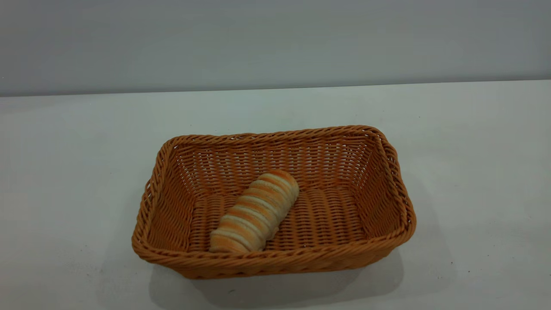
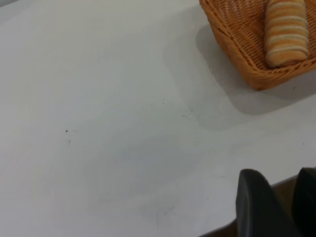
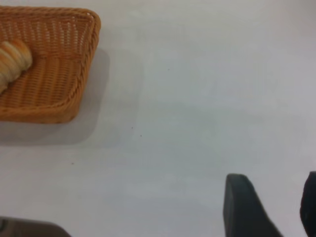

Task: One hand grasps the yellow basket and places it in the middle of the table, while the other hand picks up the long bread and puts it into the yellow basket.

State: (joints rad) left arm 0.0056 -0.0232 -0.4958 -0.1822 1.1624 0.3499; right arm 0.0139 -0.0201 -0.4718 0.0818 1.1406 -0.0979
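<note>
The yellow basket (image 1: 275, 263) stands on the white table (image 1: 473, 150) near its middle. The long bread (image 1: 256, 213) lies slantwise inside it, on the basket's floor toward the front left. Neither gripper shows in the exterior view. In the left wrist view my left gripper (image 2: 277, 178) is open and empty over the table's edge, well away from the basket (image 2: 237, 44) and the bread (image 2: 285, 32). In the right wrist view my right gripper (image 3: 274, 180) is open and empty above bare table, far from the basket (image 3: 59, 84) and the bread (image 3: 12, 61).
A plain grey wall (image 1: 275, 43) rises behind the table's far edge. The table's brown edge (image 2: 284, 186) shows under the left gripper. A few tiny dark specks (image 2: 66, 131) mark the tabletop.
</note>
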